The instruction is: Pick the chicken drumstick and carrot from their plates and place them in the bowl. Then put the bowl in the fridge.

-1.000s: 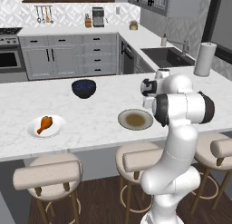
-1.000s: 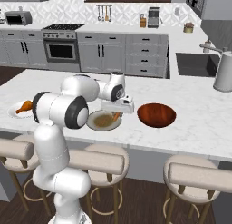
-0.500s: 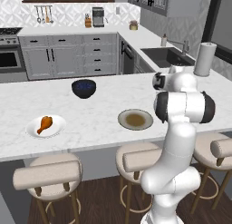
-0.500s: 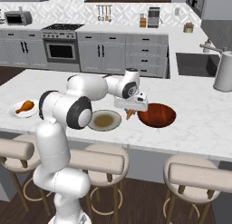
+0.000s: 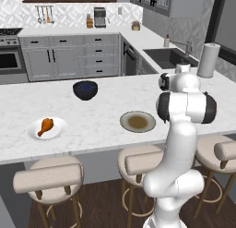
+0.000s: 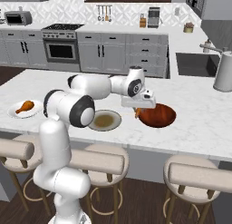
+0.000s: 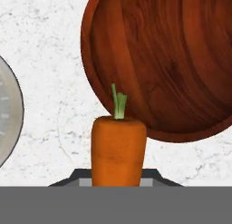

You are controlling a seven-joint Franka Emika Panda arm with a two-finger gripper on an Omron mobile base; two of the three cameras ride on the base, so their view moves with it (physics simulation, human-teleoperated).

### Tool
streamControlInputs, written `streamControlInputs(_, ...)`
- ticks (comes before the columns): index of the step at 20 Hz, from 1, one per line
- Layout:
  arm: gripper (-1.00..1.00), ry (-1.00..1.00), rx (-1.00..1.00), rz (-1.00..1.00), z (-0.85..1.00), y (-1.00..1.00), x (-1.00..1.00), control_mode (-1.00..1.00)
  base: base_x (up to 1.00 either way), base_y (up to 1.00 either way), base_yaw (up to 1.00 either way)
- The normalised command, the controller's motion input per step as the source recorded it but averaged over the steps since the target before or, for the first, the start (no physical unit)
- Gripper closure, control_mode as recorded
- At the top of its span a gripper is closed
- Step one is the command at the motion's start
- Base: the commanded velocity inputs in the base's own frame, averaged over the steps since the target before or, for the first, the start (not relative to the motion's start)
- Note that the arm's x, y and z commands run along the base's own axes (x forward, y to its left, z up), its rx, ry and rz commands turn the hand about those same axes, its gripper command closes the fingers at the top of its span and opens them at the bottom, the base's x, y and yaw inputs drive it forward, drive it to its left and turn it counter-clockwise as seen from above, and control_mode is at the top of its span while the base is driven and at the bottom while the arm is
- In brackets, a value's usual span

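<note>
Counter (image 6: 199,128) of white marble runs across both base views, stools tucked under its near edge. My arm reaches out over it to my right side in the right base view, hand just at the near left rim of the bowl (image 6: 157,115). Bowl is reddish-brown, glossy, sitting on the counter just right of the beige plate (image 6: 104,120); in the hand view its wood-grain inside takes up the upper right (image 7: 163,60), nothing in it. Beige plate with olive-brown centre is bare, also seen in the left base view (image 5: 138,121); its rim edge shows at the left of the hand view (image 7: 7,114). White plate (image 6: 13,113) sits well apart at the far left of the counter, drumstick (image 6: 25,106) lying on it; same pair in the left base view, plate (image 5: 34,132) and drumstick (image 5: 45,126). Dark blue bowl (image 5: 85,90) stands further back on the counter.

My gripper (image 6: 138,110) is closed narrow on the carrot (image 7: 118,148), held between my fingertips, green stub pointing away from the hand. Carrot hangs above bare marble just short of the bowl's rim, not over the inside. A bit of orange shows under the hand in the right base view (image 6: 137,113).
</note>
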Motion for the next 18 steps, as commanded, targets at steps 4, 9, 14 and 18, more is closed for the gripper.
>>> streamControlInputs(4, 1.0, -0.01, -0.02, 0.09, 0.0, -0.52, 0.29, -1.0, 0.0, 0.0, 0.0)
streamControlInputs(9, 1.0, 0.05, 0.0, 0.22, -0.15, -0.34, 0.6, -1.0, 0.0, 0.0, 0.0)
streamControlInputs(14, 1.0, 0.0, 0.0, 0.21, -0.4, -0.23, 0.36, -1.0, 0.0, 0.0, 0.0)
streamControlInputs(18, 1.0, 0.0, 0.0, 0.08, -0.59, 0.01, 0.17, -1.0, 0.0, 0.0, 0.0)
